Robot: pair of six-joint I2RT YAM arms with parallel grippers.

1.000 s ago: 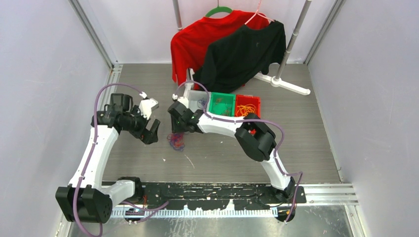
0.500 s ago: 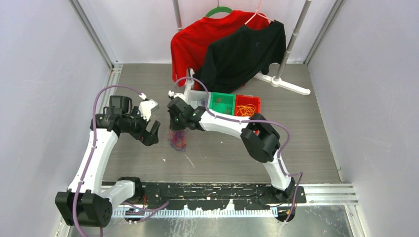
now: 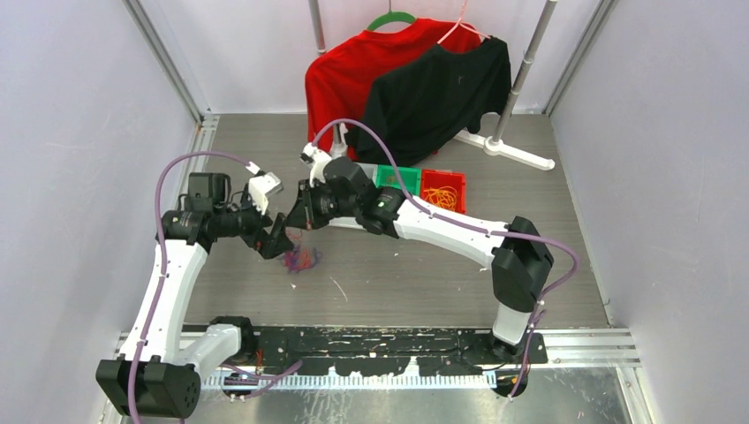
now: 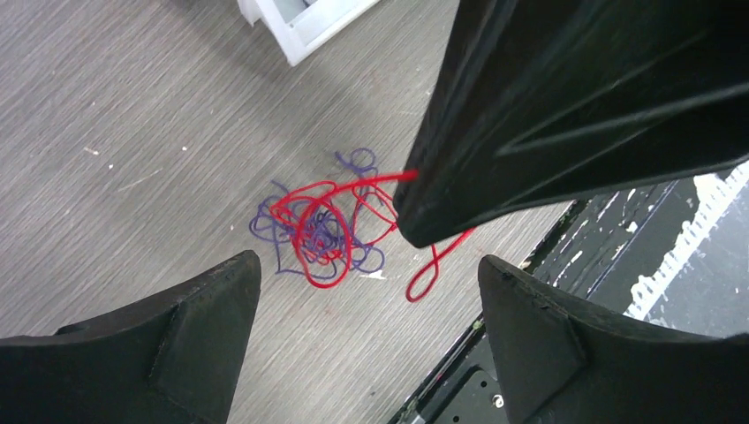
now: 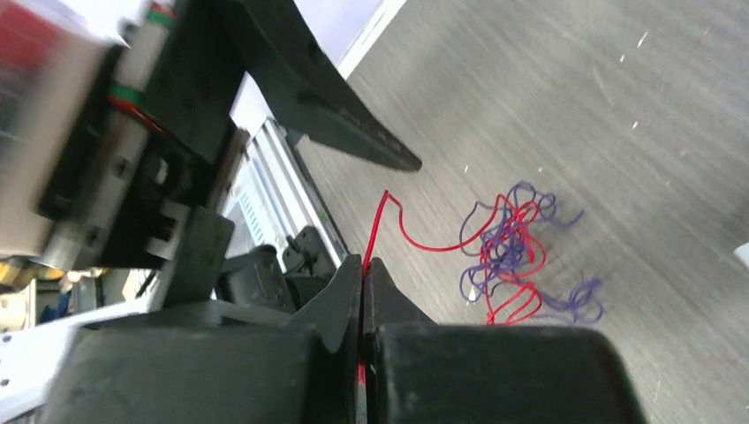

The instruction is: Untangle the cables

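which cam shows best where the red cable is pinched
Right wrist view: the red cable runs straight into the shut right gripper, so the pinch is plain. The left wrist view shows its loops, but the gripper tip covers the pinch. The top view shows it tiny.

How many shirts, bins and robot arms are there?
Shirts: 2 (red shirt, black shirt)
Bins: 3 (white bin, green bin, red bin)
Arms: 2 (left arm, right arm)
Total: 7
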